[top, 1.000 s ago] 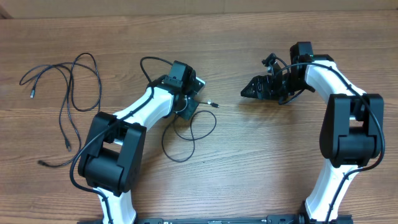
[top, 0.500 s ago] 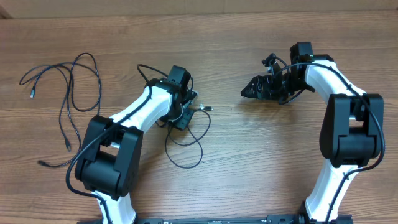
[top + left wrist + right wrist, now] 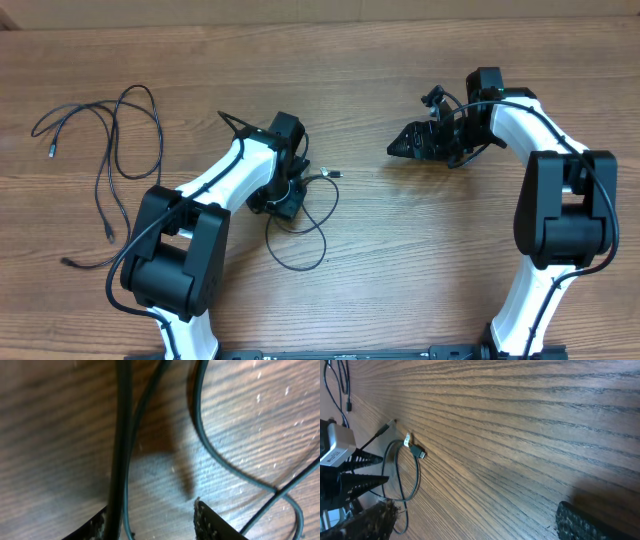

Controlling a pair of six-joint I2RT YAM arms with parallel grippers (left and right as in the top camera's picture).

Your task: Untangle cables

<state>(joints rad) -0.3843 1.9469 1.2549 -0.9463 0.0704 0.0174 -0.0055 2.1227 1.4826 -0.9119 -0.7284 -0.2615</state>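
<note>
Jaws of the left gripper [image 3: 155, 522] stand parted astride a cable strand [image 3: 121, 460], probably so it lies loose, while the right gripper [image 3: 475, 512] hangs wide-open and empty.

Matt, grained wooden table [image 3: 400, 250] — the cables [image 3: 120, 435] smooth, faintly glossy black plastic

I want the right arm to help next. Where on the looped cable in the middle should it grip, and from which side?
Grip just behind the plug end, coming from the right with jaws across the cord. That tip pokes out right of the left gripper, lies flat on the table and faces the open right gripper.
</note>
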